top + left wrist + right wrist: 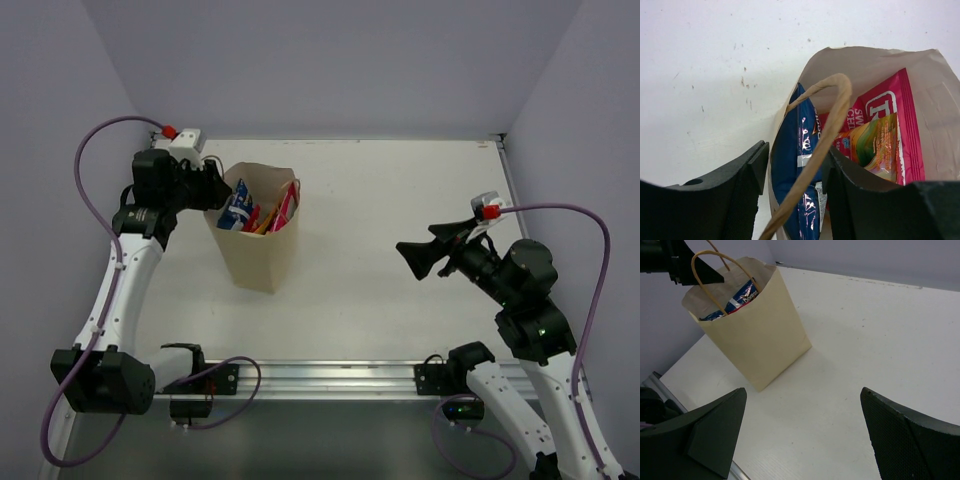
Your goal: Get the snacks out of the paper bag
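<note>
The cream paper bag (262, 255) stands upright on the left of the table, its mouth open. Snacks stick out of it: a blue Doritos bag (790, 165) against the left wall, a pink bag (907, 125) and a red-yellow candy pouch (872, 145) to its right. My left gripper (792, 170) is open at the bag's left rim, one finger outside the wall and one inside. The blue bag and a brown handle (832, 120) lie between its fingers. My right gripper (412, 258) hovers wide open and empty, well to the right of the bag (760, 335).
Bare white tabletop (400, 190) spreads between the bag and the right arm. Lilac walls close in the back and sides. An aluminium rail (330, 375) runs along the near edge between the arm bases.
</note>
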`<state>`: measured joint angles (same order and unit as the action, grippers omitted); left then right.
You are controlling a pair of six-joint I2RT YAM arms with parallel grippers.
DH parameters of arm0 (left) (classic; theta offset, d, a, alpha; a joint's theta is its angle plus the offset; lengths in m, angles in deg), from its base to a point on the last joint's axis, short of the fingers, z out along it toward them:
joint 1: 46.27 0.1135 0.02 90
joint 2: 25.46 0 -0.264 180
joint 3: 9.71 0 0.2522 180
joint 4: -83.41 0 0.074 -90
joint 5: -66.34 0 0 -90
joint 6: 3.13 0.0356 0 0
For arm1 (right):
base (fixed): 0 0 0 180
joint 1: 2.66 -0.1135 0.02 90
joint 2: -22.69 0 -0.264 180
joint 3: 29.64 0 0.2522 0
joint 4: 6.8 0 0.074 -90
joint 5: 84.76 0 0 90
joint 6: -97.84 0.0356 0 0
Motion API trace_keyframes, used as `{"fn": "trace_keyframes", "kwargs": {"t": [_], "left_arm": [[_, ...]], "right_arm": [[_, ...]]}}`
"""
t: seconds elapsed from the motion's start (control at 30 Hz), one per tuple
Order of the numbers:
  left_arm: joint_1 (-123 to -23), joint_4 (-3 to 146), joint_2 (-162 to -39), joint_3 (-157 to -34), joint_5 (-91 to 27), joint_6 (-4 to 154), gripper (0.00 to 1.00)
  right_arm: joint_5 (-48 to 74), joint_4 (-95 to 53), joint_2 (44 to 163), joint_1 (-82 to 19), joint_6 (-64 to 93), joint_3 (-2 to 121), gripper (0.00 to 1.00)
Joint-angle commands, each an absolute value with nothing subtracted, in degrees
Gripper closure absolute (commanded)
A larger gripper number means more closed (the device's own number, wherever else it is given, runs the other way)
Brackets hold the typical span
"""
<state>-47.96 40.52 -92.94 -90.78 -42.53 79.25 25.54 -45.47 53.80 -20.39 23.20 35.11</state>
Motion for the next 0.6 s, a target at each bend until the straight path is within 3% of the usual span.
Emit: {"fn": "trace_keyframes", "kwargs": {"t": [0.0, 0.3, 0.5, 0.57], "left_arm": [[-48.47, 45.48, -91.99, -89.31, -41.59, 81.33, 0.50], [-48.64, 48.11, -86.55, -82.72, -35.88, 79.14, 0.47], [-48.64, 50.75, -84.08, -79.64, -34.12, 77.73, 0.54], [-48.64, 51.63, -84.34, -79.55, -34.03, 77.73, 0.60]], "right_arm": [[27.21, -44.38, 54.24, -20.76, 22.69, 37.12, 0.01], [27.30, -44.38, 53.89, -20.76, 22.34, 37.48, 0.01], [27.92, -44.03, 53.72, -20.76, 22.52, 36.68, 0.01], [27.92, -43.77, 53.45, -20.76, 22.52, 36.51, 0.01]]}}
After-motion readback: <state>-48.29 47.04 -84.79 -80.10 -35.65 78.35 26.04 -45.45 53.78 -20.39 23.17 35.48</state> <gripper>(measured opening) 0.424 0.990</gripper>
